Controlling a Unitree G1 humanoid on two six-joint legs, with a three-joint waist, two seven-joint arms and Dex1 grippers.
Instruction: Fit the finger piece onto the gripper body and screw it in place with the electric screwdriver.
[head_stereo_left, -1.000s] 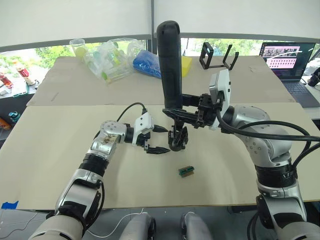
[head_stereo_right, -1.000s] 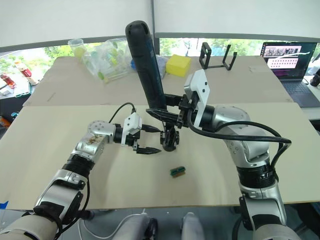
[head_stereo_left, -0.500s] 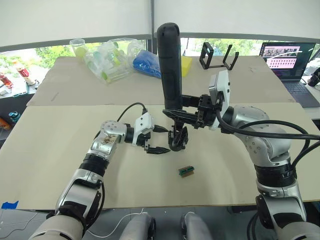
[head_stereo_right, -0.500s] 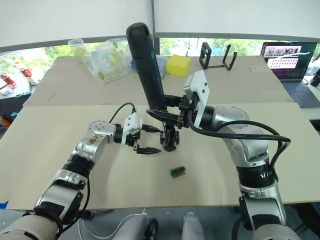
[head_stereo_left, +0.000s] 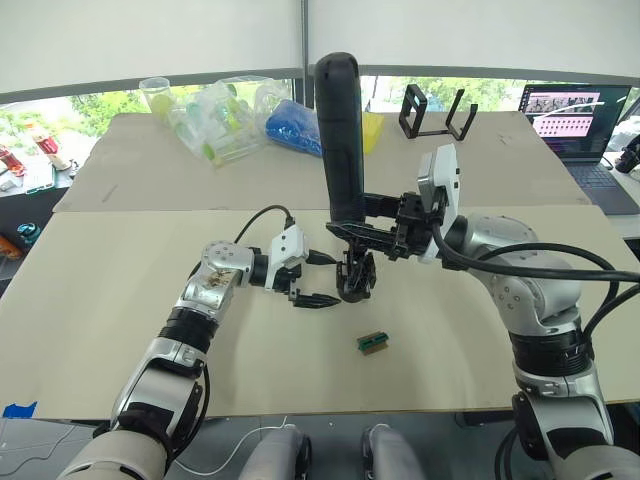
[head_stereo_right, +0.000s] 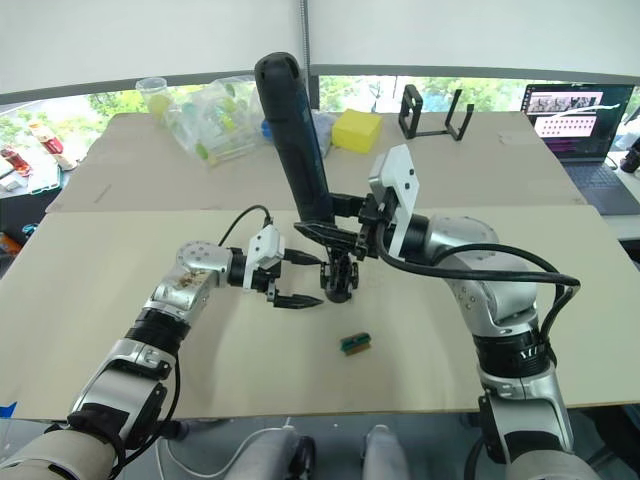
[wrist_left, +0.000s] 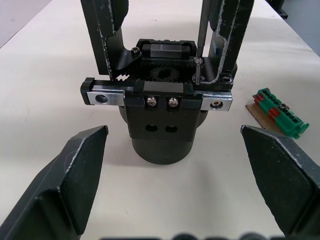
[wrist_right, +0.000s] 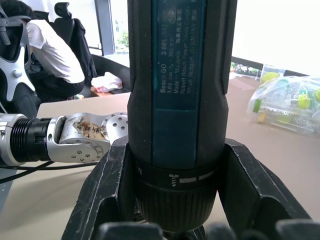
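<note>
The fingers of the right gripper clamp the electric screwdriver, held upright with its thin bit reaching a screw on the gripper body, which stands on the table with two finger pieces already upright on its rail. The left gripper, fingers spread, flanks the body without touching. Screw-driving appears in hand; next, the bit must stay seated and vertical.

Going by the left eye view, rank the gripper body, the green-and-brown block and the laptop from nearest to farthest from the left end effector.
From the left end effector:
1. The gripper body, on the table just off its open fingertips, toward the robot's right.
2. The green-and-brown block, on the table, nearer the robot and to the right.
3. The laptop, far off at the back right corner.
</note>
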